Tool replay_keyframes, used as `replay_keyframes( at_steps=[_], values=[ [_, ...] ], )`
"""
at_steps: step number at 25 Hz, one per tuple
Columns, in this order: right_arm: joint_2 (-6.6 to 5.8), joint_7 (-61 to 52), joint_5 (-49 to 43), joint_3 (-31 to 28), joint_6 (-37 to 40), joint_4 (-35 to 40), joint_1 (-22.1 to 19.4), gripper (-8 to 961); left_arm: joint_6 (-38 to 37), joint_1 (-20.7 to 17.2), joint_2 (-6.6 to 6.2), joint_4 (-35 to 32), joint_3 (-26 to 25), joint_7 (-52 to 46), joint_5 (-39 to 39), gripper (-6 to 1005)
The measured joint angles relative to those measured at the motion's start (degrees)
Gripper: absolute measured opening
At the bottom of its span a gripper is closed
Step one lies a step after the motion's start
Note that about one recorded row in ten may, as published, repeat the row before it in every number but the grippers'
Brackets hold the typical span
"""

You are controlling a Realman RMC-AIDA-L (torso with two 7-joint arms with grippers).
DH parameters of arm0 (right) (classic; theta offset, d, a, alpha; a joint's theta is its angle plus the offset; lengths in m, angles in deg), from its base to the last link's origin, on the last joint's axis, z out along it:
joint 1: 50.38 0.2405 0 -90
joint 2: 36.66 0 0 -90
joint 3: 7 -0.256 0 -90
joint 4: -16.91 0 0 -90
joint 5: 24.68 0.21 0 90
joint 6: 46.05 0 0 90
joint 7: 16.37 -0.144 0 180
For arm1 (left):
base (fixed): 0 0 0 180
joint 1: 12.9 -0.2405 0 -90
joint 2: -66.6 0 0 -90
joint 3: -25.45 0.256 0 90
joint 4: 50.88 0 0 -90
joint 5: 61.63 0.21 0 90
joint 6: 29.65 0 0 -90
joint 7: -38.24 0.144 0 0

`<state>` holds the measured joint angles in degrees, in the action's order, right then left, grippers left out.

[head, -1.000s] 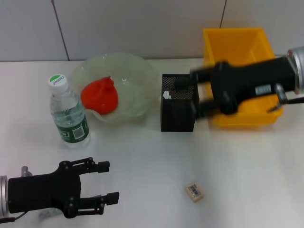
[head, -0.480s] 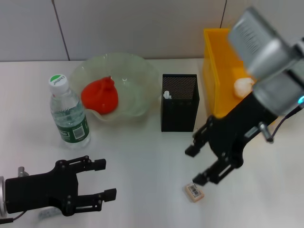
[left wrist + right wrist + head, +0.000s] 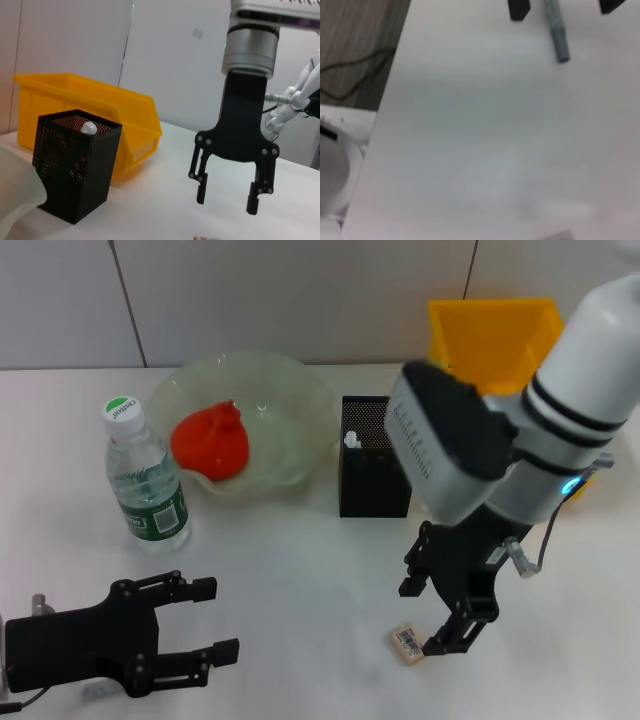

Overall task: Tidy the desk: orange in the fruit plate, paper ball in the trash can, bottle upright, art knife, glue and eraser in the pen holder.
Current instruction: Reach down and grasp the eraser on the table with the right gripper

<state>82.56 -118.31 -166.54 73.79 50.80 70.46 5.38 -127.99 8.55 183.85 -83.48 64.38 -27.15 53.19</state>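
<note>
Two pincers show in my head view. My right pincer [image 3: 437, 617] hangs over the white counter [image 3: 300, 580] with its fingers spread wide, holding nothing; the eraser [image 3: 409, 644] lies on the counter just beside its lower fingertip, and I cannot tell whether they touch. My left pincer [image 3: 205, 638] sits low near the counter's front edge, fingers apart and empty. Farther back stand the black mesh pen holder [image 3: 374, 470], the upright bottle [image 3: 143, 477], and the fruit plate [image 3: 285, 410] with the orange [image 3: 210, 443] in it.
</note>
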Motion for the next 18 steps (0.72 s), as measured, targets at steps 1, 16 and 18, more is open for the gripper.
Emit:
replay_keyframes(
  at_steps=[1,16,18],
  values=[
    [0.05,-0.1,0.0,1.2,-0.5,0.0,0.0,684,0.0,-0.1,0.0,0.0,0.0,0.0,0.0,809],
    [0.55,0.0,0.9,13.5,-7.2,-1.4,0.1,683,-0.4,-0.5,-0.36,-0.1,-0.1,-0.6,0.0,808],
    [0.58,0.1,1.5,15.2,-8.2,-1.4,0.1,682,-0.5,-0.5,-0.36,-0.1,-0.1,-0.7,0.0,808]
  ],
)
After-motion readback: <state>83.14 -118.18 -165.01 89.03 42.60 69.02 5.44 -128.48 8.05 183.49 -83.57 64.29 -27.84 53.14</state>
